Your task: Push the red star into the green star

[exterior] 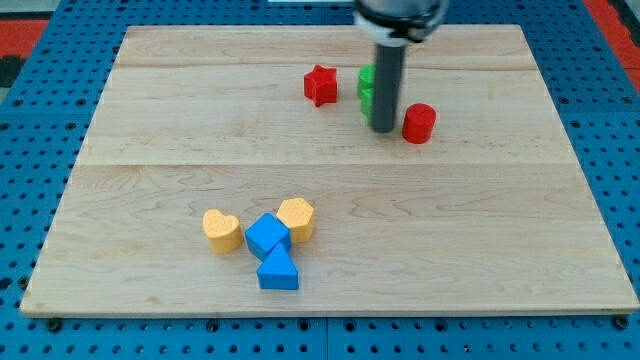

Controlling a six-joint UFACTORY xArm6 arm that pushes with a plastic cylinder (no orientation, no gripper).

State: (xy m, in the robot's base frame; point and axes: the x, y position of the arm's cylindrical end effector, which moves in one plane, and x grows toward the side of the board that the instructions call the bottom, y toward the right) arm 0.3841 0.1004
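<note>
With no pincer fitted, my tip [385,128] stood between green star [367,88] and red cylinder [419,123], at the red star's [320,85] four o'clock, risking displacing the target.

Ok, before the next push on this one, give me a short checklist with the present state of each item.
1. Red star in view and free of other blocks: ok.
2. Green star fully visible: not ok, the rod covers its right part, so its shape is hard to make out.
3. Gap between the two stars not yet closed: ok, they are apart, red star to the view's left.
4. My tip on the red star's far side for the push: not ok, it is right of the green star, beside the red cylinder.
5. Yellow and blue blocks out of the way: ok, they lie near the view's bottom.
</note>
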